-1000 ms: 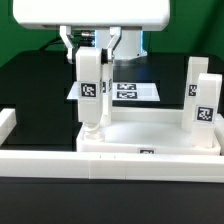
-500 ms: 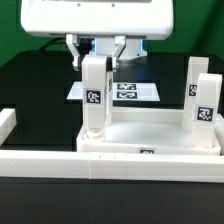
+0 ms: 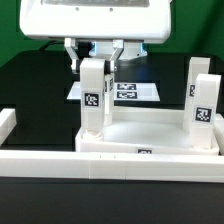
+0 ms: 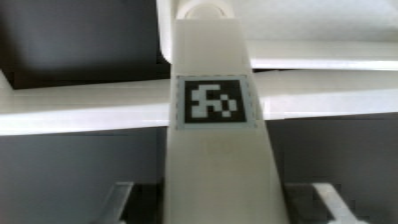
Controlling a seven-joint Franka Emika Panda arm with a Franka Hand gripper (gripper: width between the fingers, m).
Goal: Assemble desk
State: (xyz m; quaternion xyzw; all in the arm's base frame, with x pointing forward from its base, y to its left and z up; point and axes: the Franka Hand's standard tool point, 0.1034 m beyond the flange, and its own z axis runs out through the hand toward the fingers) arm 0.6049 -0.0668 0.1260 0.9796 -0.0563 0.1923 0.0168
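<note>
Four legs stand upright on tabletop: two at exterior view's right, clear room between. Third leg, white, square, tagged, upright at the tabletop's corner on the exterior view's left, clamped near top by gripper. Long border rail touching the tabletop's near edge. Marker board flat behind. Wrist view: tagged leg face between fingers.
</note>
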